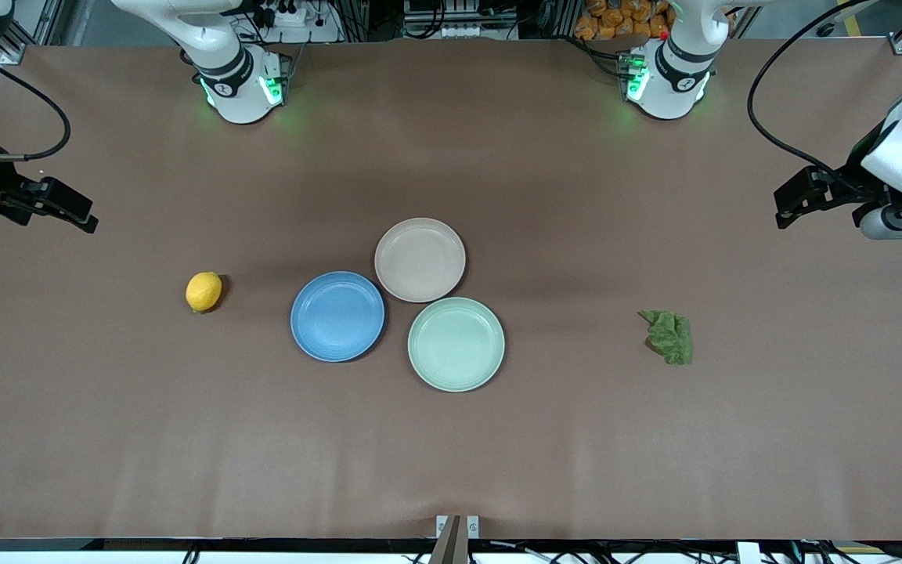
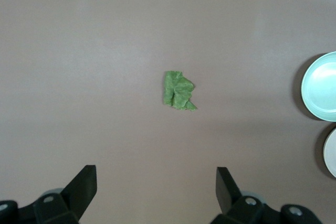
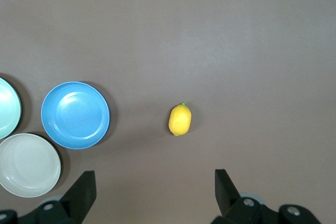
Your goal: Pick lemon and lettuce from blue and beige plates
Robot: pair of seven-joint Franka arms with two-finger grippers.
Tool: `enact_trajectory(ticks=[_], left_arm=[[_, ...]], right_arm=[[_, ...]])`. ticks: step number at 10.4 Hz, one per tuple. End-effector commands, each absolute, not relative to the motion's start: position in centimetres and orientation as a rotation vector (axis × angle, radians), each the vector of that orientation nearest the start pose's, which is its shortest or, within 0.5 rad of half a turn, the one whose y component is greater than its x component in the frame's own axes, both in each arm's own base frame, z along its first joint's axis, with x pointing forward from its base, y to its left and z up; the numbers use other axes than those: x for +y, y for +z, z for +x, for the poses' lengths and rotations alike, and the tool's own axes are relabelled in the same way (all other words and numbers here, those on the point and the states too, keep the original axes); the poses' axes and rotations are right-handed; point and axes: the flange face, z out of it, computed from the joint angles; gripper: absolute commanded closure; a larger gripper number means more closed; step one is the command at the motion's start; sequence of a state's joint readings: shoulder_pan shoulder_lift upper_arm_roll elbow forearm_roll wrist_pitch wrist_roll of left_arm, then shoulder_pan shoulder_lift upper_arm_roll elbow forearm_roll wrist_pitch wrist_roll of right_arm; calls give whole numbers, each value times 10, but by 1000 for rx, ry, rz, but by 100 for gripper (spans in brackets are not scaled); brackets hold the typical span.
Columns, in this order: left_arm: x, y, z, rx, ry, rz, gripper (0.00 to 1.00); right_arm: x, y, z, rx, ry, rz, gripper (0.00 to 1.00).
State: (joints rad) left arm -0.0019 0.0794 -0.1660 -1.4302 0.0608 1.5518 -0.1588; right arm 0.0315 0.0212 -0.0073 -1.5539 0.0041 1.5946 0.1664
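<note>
The yellow lemon (image 1: 203, 291) lies on the bare table, beside the blue plate (image 1: 337, 316) toward the right arm's end; it also shows in the right wrist view (image 3: 179, 119). The green lettuce leaf (image 1: 669, 336) lies on the table toward the left arm's end, also in the left wrist view (image 2: 178, 91). The blue plate and the beige plate (image 1: 420, 259) are both bare. My right gripper (image 1: 67, 210) is open and empty, raised over the table's edge at the right arm's end. My left gripper (image 1: 799, 200) is open and empty, raised over the left arm's end.
A pale green plate (image 1: 456, 343) sits nearer the front camera, beside the blue and beige plates. The three plates cluster at the table's middle. The brown table surface (image 1: 451, 454) spreads wide around them.
</note>
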Motion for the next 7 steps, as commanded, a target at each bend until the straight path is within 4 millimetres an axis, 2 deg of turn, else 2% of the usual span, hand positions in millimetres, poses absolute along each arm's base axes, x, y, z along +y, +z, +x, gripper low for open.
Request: enact_trajectory(ticks=[1, 2, 7], left_arm=[[-81, 645, 562, 23, -68, -3111, 0], [-71, 643, 563, 9, -60, -3110, 0], [-71, 638, 566, 14, -45, -3113, 0]], right_arm=[[13, 626, 563, 221, -42, -3126, 0], [12, 626, 563, 223, -42, -3126, 0], [8, 625, 564, 231, -40, -3126, 0]])
